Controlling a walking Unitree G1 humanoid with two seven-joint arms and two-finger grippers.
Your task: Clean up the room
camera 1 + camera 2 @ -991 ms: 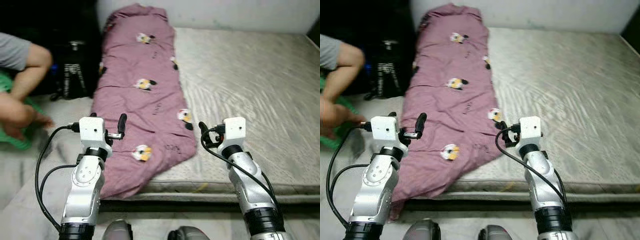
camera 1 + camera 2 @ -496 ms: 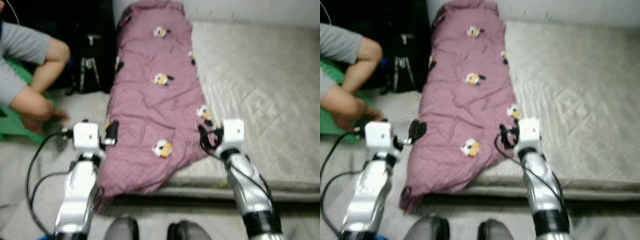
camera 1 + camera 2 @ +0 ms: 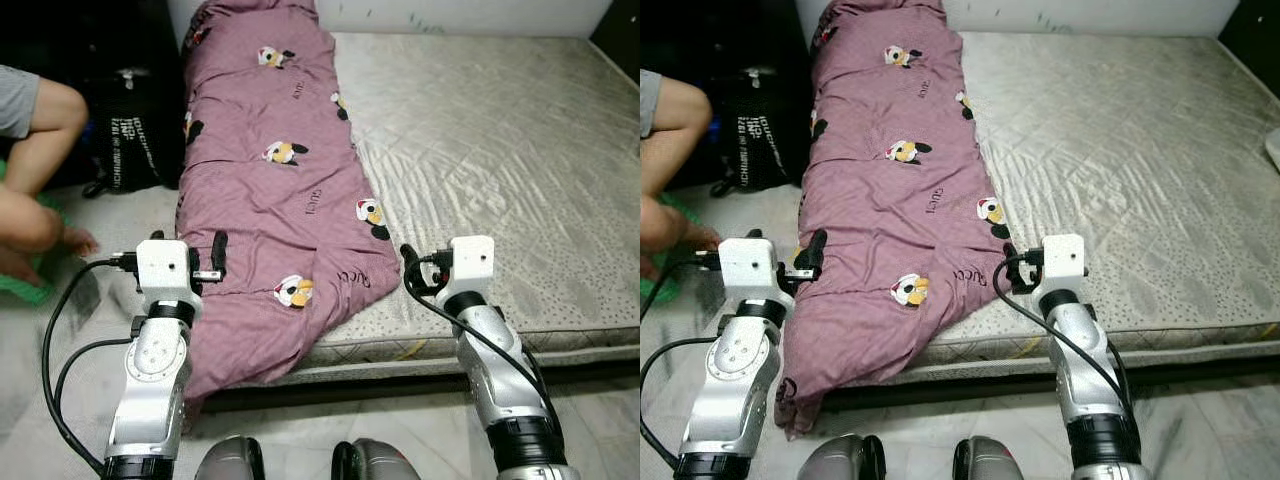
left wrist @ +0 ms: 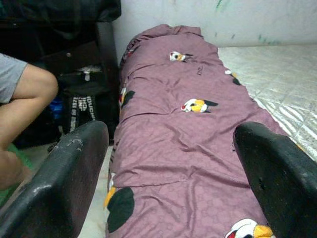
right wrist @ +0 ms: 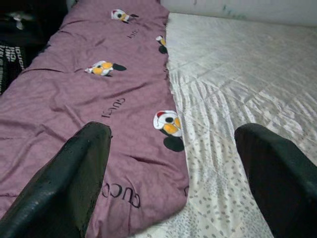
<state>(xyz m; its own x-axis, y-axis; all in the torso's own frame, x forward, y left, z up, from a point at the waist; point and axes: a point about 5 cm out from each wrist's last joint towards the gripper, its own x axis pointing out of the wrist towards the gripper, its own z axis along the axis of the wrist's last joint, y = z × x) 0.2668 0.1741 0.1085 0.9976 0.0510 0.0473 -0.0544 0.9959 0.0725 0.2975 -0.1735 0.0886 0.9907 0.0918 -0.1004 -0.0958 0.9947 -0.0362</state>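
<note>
A long purple quilt (image 3: 275, 190) with cartoon prints lies along the left side of a grey mattress (image 3: 490, 150). Its near end droops over the mattress's front left corner toward the floor. My left gripper (image 3: 187, 242) hovers open at the quilt's near left edge, nothing between its fingers (image 4: 74, 163). My right gripper (image 3: 440, 258) is open just above the mattress's front edge, beside the quilt's near right corner. Its black fingers (image 5: 84, 168) frame the quilt's right border and hold nothing.
A person sits at the left with bare legs (image 3: 35, 190) on something green, close to my left arm. A black bag (image 3: 125, 140) stands between the person and the quilt. A pale wall (image 3: 450, 15) runs behind the mattress. Grey floor (image 3: 590, 420) lies in front.
The whole picture has swung and settled, so the camera moved. Both arms hold much the same pose by the quilt's near end, and the quilt lies as before.
</note>
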